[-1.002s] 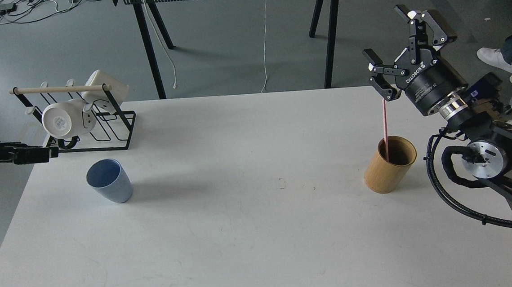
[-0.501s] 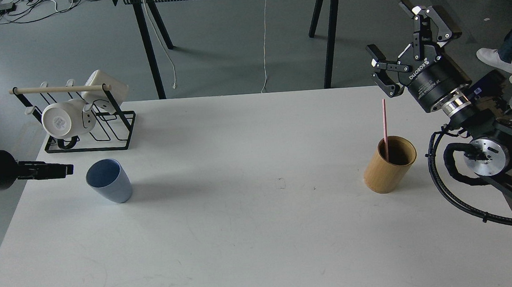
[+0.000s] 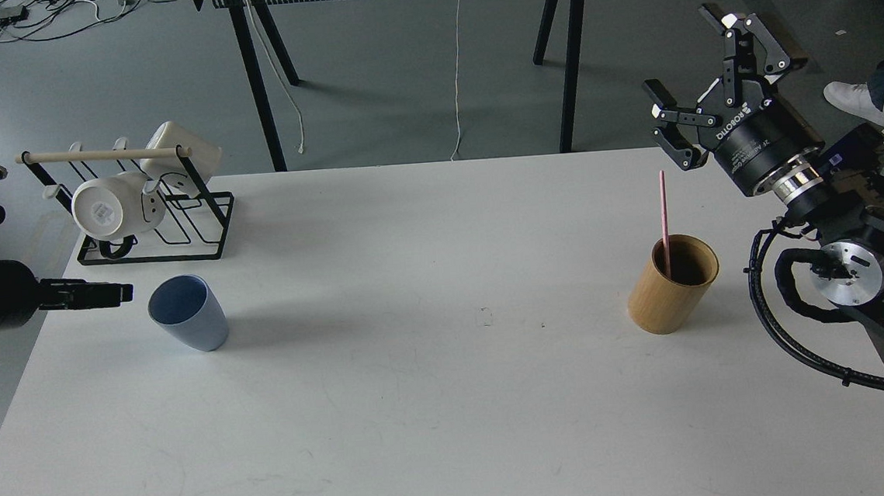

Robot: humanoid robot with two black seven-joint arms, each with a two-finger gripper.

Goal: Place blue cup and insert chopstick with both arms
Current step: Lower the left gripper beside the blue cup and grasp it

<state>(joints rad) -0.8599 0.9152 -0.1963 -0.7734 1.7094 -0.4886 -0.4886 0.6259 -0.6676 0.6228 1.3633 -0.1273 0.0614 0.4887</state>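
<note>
Head view showed the blue cup upright, just at three o'clock of the left gripper, finger gap unreadable; right gripper gaped wide, empty.

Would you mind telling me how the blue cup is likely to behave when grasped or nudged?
The blue cup looks like thin plastic, so probably light and slides easily on the smooth table. It tapers to a narrow base, so a high push may tip it.
</note>
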